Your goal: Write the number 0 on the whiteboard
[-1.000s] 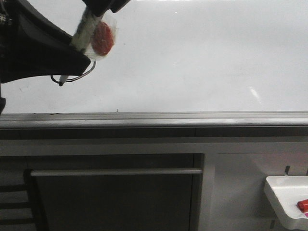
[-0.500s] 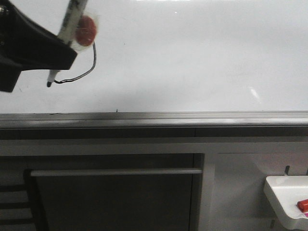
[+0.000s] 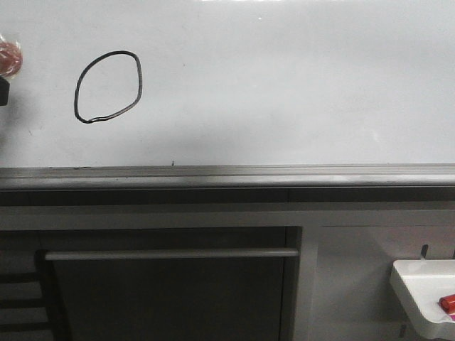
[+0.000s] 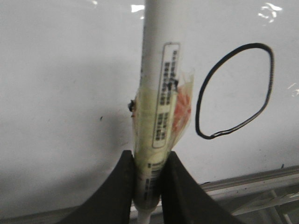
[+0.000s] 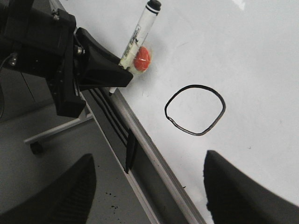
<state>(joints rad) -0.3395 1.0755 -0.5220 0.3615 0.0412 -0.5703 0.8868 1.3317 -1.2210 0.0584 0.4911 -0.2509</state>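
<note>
On my far left, the left gripper [image 5: 122, 74] has its fingers clamped on the marker [image 4: 156, 116], which they pinch near its lower end so that the barrel sticks up and back from them. From the right wrist camera I can see the tip held off to the side of the drawing, not touching the line. In the front camera only a scrap of the red sticker on the marker shows at the left edge.

Just to the right of that, the number 0 [image 3: 108, 87] sits on the left part of the whiteboard, above the grey edge strip [image 3: 227, 175]. It reads as a closed, lopsided loop; the line meets itself at the lower left with a slight wobble.

The right gripper [image 5: 149, 191] hangs near the board's lower edge with its fingers apart and nothing between them.

At the far lower right, a small white tray [image 3: 419, 291] holds something red.

I judge the writing done; what may be left is only parking the marker.
</note>
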